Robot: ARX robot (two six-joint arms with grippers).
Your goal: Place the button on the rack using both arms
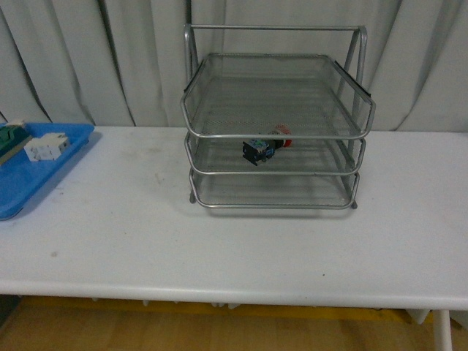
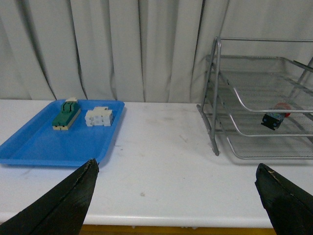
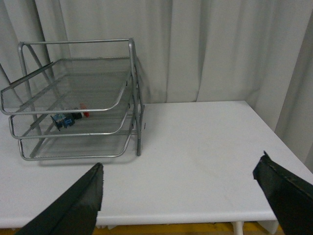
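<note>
Front view shows the button [image 1: 265,147] lying on the middle shelf of the rack [image 1: 274,121] at frame centre, apparently already delivered, while the left gripper [image 2: 178,196] and right gripper [image 3: 181,193] hang spread, empty.

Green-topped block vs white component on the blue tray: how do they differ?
The green-topped block is long, narrow and low, with a green top over a cream base; the white component is shorter, squarer and all white. The block lies nearer the blue tray's outer side, the component nearer the rack. Both sit at the tray's back edge.
</note>
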